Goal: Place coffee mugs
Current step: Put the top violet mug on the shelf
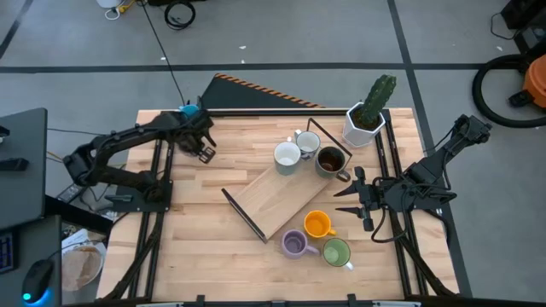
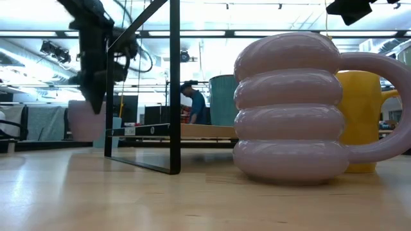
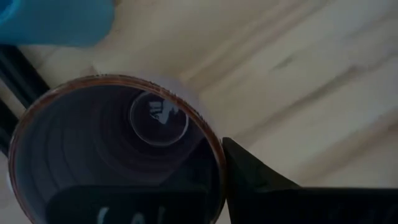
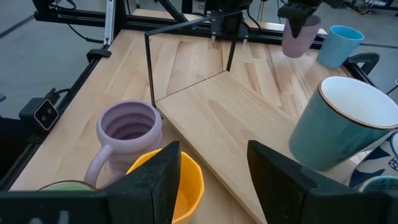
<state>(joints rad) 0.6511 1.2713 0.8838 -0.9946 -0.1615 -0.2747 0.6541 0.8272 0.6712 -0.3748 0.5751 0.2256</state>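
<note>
My left gripper [image 1: 205, 149] is at the table's far left, shut on a pale lavender mug [image 4: 300, 36], close to the bright blue mug [image 1: 189, 109]. My right gripper [image 4: 214, 180] is open above the right side of the table, over the orange mug [image 1: 317, 224], and touches nothing. Beside the orange mug, the ribbed purple mug [image 1: 294, 244] and the green mug [image 1: 336, 252] stand on the table. The white mug [image 1: 287, 155], steel-grey mug [image 1: 307, 143] and dark brown mug [image 1: 331, 159] stand at the wooden board's [image 1: 277, 198] far end. My left gripper holds the lavender mug by its rim [image 3: 217, 155], one finger inside the cup and the other finger [image 3: 261, 183] outside the wall. The fingers come from above, pointing down. The mug stays upright below them [image 2: 85, 120]; whether its base is clear of the table I cannot tell.
A black wire frame [image 1: 243, 213] stands along the board's near-left end, with another rod [image 1: 328, 136] at its far end. A white faceted pot with a cactus [image 1: 367, 118] sits at the far right corner. Bare tabletop lies between the left gripper and the board.
</note>
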